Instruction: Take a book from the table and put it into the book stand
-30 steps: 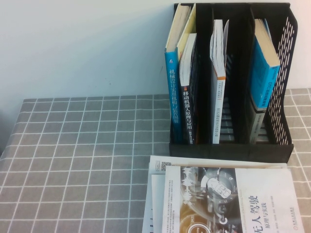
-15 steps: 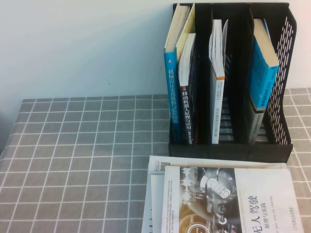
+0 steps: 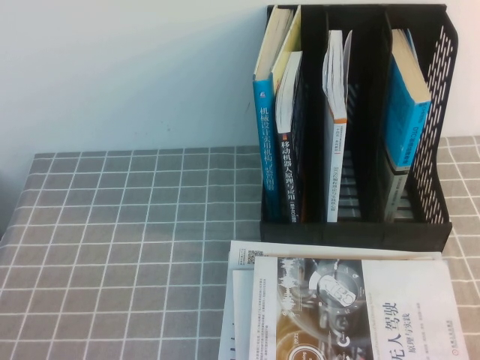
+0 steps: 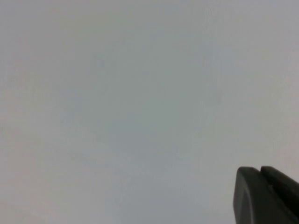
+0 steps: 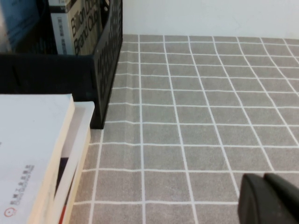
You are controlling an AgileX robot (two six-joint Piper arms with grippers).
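The book (image 3: 352,311) lies flat on a pile at 6 o'clock of the book stand (image 3: 360,225), waiting on the table (image 3: 120,240); the left gripper (image 4: 266,196) faces a blank wall and the right gripper (image 5: 271,198) hangs low past the stand's outer side, fingers I cannot tell.

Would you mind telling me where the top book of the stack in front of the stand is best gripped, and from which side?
Probably by its right-hand long edge, from the robot's right. The top book lies flat on the stack, and in the right wrist view that edge is set back from the edge of the book below. The right gripper sits low on that side; the left gripper faces only a blank surface.
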